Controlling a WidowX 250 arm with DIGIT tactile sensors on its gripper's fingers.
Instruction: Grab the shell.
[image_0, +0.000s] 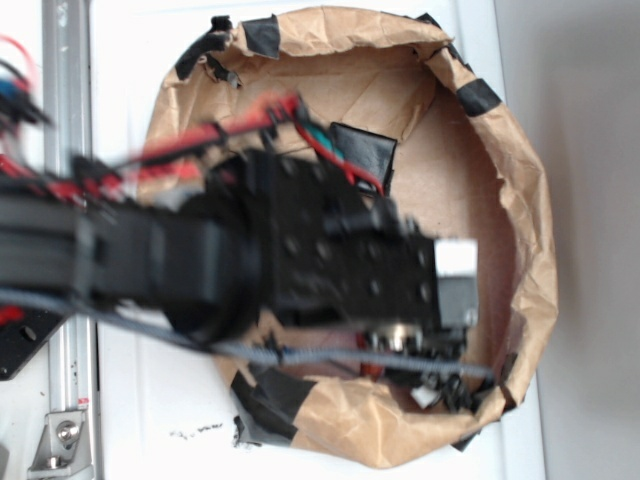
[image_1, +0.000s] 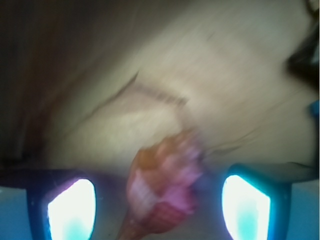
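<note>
In the wrist view the shell (image_1: 162, 192) is a blurred orange-pink ridged shape lying on the brown paper, between my two fingers, with a gap on each side. My gripper (image_1: 159, 210) is open, its pads (image_1: 72, 210) glowing white on the left and right. In the exterior view the black arm and gripper (image_0: 420, 350) reach over the paper bowl (image_0: 520, 180) toward its lower right; the shell is hidden under the arm there.
The crumpled brown paper bowl has raised walls edged with black tape (image_0: 262, 35). A black taped patch (image_0: 362, 152) lies on its floor. A dark object and a bit of blue (image_1: 314, 107) show at the right edge of the wrist view.
</note>
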